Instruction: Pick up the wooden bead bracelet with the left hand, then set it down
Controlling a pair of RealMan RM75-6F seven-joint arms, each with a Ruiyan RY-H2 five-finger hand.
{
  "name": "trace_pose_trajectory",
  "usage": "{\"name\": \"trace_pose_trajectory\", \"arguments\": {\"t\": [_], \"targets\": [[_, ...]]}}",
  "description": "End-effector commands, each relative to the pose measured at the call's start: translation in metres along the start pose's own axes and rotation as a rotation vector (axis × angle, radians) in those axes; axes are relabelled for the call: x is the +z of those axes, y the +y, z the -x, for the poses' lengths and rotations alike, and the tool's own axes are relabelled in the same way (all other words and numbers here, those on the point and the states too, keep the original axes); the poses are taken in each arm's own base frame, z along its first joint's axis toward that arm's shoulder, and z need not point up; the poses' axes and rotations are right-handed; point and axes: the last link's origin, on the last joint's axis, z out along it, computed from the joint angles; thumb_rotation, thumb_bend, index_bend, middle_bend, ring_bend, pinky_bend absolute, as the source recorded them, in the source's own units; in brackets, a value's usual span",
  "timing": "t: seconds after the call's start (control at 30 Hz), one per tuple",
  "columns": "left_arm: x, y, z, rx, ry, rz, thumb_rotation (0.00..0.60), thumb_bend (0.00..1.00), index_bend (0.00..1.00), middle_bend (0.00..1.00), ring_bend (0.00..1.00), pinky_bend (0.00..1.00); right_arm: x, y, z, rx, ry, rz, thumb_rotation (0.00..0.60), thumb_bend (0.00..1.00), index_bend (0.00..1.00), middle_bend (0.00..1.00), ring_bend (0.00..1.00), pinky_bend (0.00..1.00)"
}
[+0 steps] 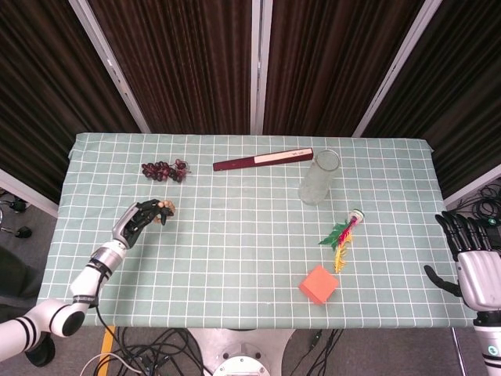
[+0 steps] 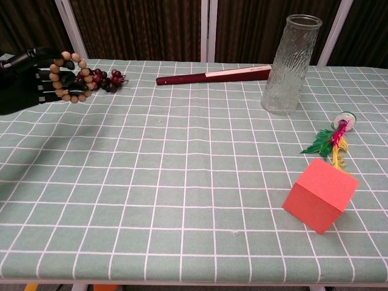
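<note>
**Left hand holding bracelet above the table's left side**

Left hand [image 2: 27, 82] has its dark fingers [image 2: 45, 77] curled through the wooden bead bracelet [image 2: 71, 77]; the loop hangs off the fingertips, clear of the cloth in chest view. Head view puts the hand [image 1: 139, 221] over the left part of the table [image 1: 235, 266], bracelet [image 1: 163, 210] at its tip. Can't tell how the thumb sits.

Just behind the bracelet: dark red grape bunch [image 2: 104, 79], near but apart. Further right along the back: closed maroon fan [image 2: 212, 75], then the upright textured glass vase [image 2: 290, 63]. Right-front: red cube [image 2: 320, 194], with the feathered shuttlecock [image 2: 332, 139] lying behind it.

Right hand [image 1: 470, 262] sits off the table's right edge, fingers spread, holding nothing.
</note>
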Motion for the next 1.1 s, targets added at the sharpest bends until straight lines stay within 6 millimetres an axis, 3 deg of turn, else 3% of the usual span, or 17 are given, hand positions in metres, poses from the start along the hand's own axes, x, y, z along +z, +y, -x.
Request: {"name": "trace_pose_trajectory", "arguments": {"t": [0.03,0.4,0.6,0.7,0.83,0.87,0.9,1.0,1.1], "targets": [[0.0000,0.0008,-0.0002,-0.003,0.000,0.000,0.410,0.52,0.55,0.66,0.37,0.16,-0.0006,0.0001,-0.0003,0.000,0.001,0.000,0.600,0.12,0.00,0.07,0.00,0.00],[-0.0013,0.0014,-0.0002,-0.012,0.006,0.003,0.482,0.61,0.55,0.66,0.37,0.16,-0.0021,0.0000,-0.0017,0.001,0.007,-0.003,0.600,0.12,0.00,0.07,0.00,0.00],[-0.0020,0.0015,0.0003,-0.015,0.008,0.003,0.470,0.64,0.56,0.66,0.37,0.16,-0.0029,0.0002,-0.0017,0.003,0.008,-0.002,0.600,0.12,0.00,0.07,0.00,0.00],[-0.0024,0.0004,0.0011,-0.008,0.007,-0.002,0.470,0.72,0.55,0.66,0.37,0.16,-0.0028,0.0005,-0.0017,0.004,0.009,-0.002,0.600,0.12,0.00,0.07,0.00,0.00],[-0.0024,-0.0002,0.0027,0.009,0.002,-0.007,0.591,0.83,0.51,0.63,0.37,0.16,-0.0025,0.0006,-0.0017,0.005,0.009,-0.003,0.600,0.12,0.00,0.07,0.00,0.00],[-0.0025,0.0000,0.0033,0.013,-0.001,-0.006,0.579,0.84,0.49,0.62,0.37,0.16,-0.0023,0.0006,-0.0016,0.005,0.008,-0.004,0.600,0.12,0.00,0.07,0.00,0.00],[-0.0025,0.0002,0.0037,0.012,-0.002,-0.003,0.529,0.83,0.47,0.60,0.37,0.16,-0.0024,0.0007,-0.0015,0.005,0.007,-0.004,0.600,0.12,0.00,0.07,0.00,0.00],[-0.0024,0.0009,0.0036,0.007,-0.003,0.008,0.333,0.73,0.43,0.57,0.36,0.16,-0.0029,0.0014,-0.0013,0.007,0.008,0.000,0.600,0.12,0.00,0.07,0.00,0.00],[-0.0022,0.0004,0.0034,0.007,-0.004,0.011,0.255,0.61,0.43,0.57,0.36,0.16,-0.0032,0.0021,-0.0012,0.008,0.008,0.002,0.600,0.12,0.00,0.07,0.00,0.00]]}}
